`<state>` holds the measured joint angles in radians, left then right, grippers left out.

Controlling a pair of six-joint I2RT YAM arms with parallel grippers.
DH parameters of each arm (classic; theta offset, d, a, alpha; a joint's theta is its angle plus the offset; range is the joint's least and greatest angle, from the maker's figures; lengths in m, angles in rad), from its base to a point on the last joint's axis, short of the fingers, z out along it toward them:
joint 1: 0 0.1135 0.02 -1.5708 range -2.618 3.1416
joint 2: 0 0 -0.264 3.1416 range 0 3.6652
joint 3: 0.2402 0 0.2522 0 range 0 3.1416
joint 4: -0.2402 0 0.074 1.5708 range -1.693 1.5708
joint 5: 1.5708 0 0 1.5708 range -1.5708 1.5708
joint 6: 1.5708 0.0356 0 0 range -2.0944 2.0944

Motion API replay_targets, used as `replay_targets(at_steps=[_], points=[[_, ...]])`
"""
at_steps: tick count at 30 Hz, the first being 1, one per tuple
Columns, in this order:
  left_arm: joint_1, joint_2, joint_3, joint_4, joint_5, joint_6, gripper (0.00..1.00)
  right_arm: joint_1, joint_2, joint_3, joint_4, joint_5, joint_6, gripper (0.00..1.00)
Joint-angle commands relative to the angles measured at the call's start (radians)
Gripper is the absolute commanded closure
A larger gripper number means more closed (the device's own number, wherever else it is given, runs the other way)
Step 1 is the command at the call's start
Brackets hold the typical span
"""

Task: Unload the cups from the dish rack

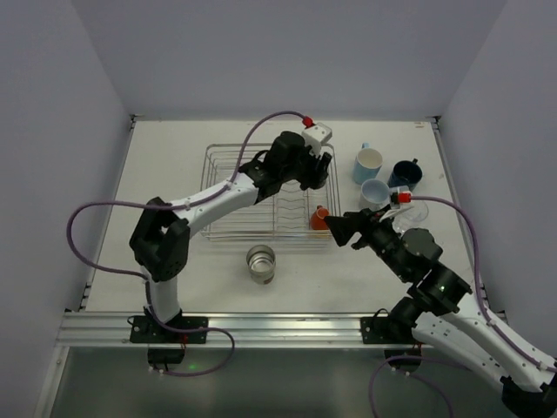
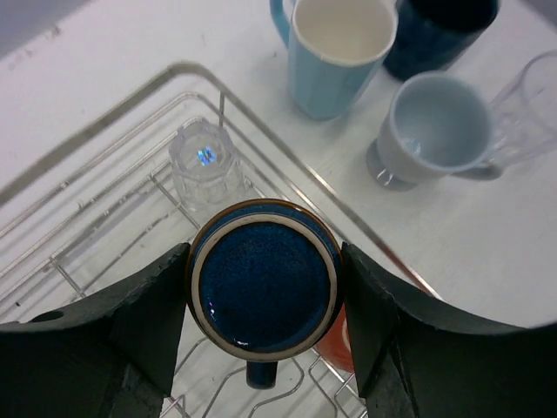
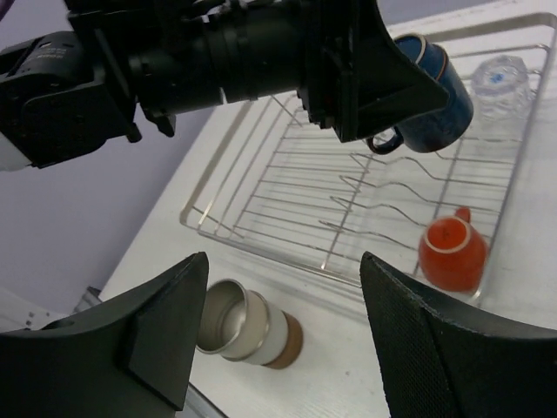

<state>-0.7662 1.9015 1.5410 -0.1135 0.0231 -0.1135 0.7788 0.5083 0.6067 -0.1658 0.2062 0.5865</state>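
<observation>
Left gripper (image 2: 265,292) pinches the small dark blue glazed mug (image 3: 435,83) above the silver wire dish rack's (image 3: 331,200) right end; right gripper (image 1: 342,228) is spread and empty; next, probably carry the mug over the rim onto the white table (image 1: 174,157).

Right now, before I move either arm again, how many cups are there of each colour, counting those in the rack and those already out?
Light blue mugs: 2
Navy mug: 1
Small dark blue cup: 1
Small orange cup: 1
Clear glasses: 2
Metallic grey-brown cup: 1
Total: 8
</observation>
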Motion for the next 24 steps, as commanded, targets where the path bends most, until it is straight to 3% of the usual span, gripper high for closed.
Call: replay_targets(at_steps=[1, 7, 17, 24], points=[[-0.001, -0.169, -0.03, 0.143, 0.037, -0.075, 0.87, -0.003, -0.005, -0.036, 0.253, -0.088, 0.027, 0.28], [0.01, -0.36, -0.2, 0.257, 0.092, -0.242, 0.88, -0.003, -0.016, -0.061, 0.334, -0.129, 0.032, 0.36], [0.056, -0.634, -0.568, 0.563, 0.29, -0.667, 0.92, -0.006, 0.002, -0.073, 0.399, -0.194, 0.041, 0.37], [0.062, -0.719, -0.668, 0.684, 0.322, -0.767, 0.92, -0.01, 0.049, -0.07, 0.43, -0.238, 0.073, 0.38]])
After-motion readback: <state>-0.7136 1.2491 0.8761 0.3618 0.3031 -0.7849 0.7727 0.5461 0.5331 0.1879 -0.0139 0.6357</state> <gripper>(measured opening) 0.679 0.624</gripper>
